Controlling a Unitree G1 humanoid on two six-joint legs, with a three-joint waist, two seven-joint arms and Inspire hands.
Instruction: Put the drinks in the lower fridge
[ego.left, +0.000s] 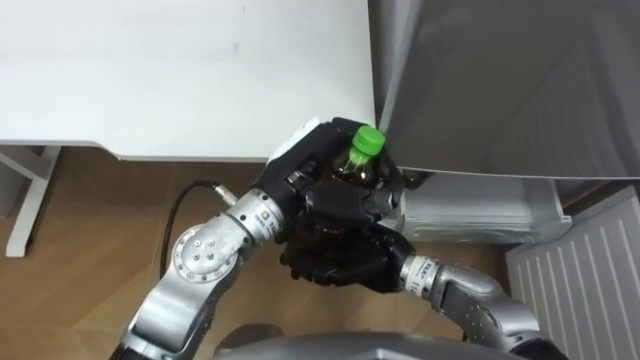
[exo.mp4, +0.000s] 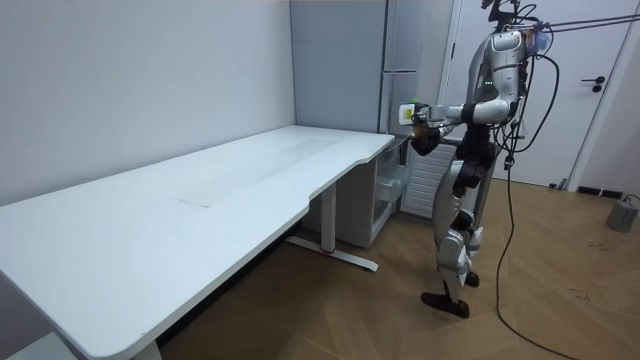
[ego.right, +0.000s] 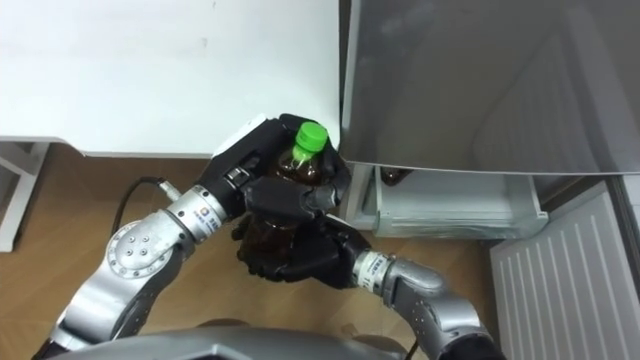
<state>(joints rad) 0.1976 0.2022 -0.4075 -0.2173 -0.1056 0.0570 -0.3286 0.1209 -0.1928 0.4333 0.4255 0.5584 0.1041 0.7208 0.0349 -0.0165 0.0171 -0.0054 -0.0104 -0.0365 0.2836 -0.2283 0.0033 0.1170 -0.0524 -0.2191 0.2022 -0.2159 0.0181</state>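
Left hand (ego.left: 298, 178) and right hand (ego.left: 345, 262) are both curled round one green-capped bottle (ego.left: 354, 166) of dark drink, held upright just in front of the grey fridge (ego.left: 500, 80). Its lower compartment (ego.left: 470, 215) stands open, with the ribbed door (ego.left: 575, 285) swung aside, so the placing looks not yet done. A dark shape inside may be another drink; I cannot tell. A white desk (ego.left: 180, 70) stands beside the robot on a wood floor (ego.left: 90, 230).
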